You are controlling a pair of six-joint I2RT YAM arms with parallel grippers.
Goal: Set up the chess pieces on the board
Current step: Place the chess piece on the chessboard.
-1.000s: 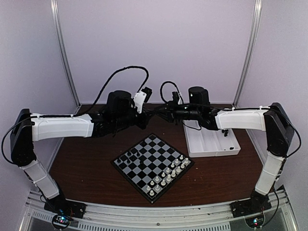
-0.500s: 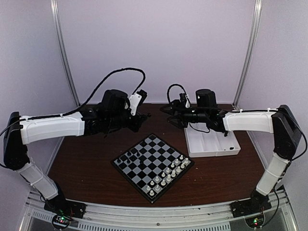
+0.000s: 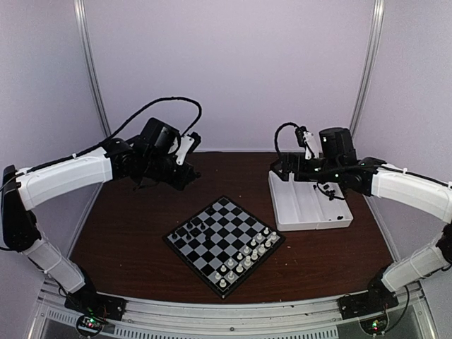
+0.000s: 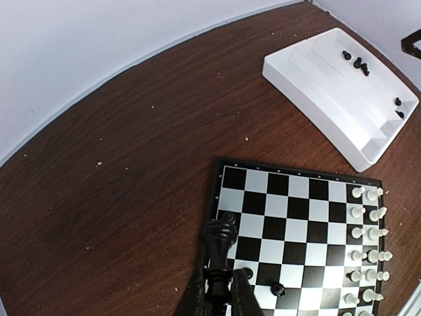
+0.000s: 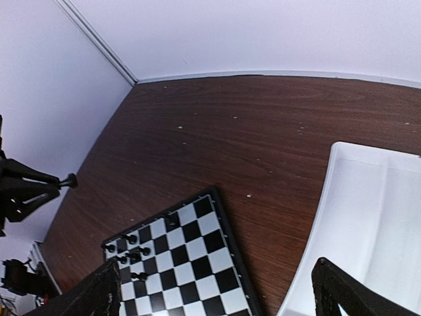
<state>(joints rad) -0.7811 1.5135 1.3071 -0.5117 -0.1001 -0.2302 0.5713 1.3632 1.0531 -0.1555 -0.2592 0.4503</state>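
Note:
The board (image 3: 224, 244) lies turned like a diamond in the middle of the table. A few black chess pieces (image 3: 191, 227) stand at its left corner, also seen in the left wrist view (image 4: 277, 288) and the right wrist view (image 5: 135, 253). My left gripper (image 3: 192, 176) hangs behind the board's left side, shut (image 4: 222, 293) on a tall black chess piece (image 4: 220, 243) that sticks out past its fingertips. My right gripper (image 3: 281, 168) is over the left end of the white tray (image 3: 311, 208), wide open (image 5: 220, 293), with nothing between its fingers.
White chessmen (image 3: 247, 258) fill the board's right corner (image 4: 368, 217). The tray (image 4: 329, 92) holds a few loose black pieces (image 4: 358, 63) at its right end (image 3: 337, 200). The booth's walls and metal posts (image 3: 92, 78) stand close behind.
The two grippers, close together behind the board before, have drawn apart. My right gripper opened and swung right toward the tray. My left arm pulled back left with the black piece.

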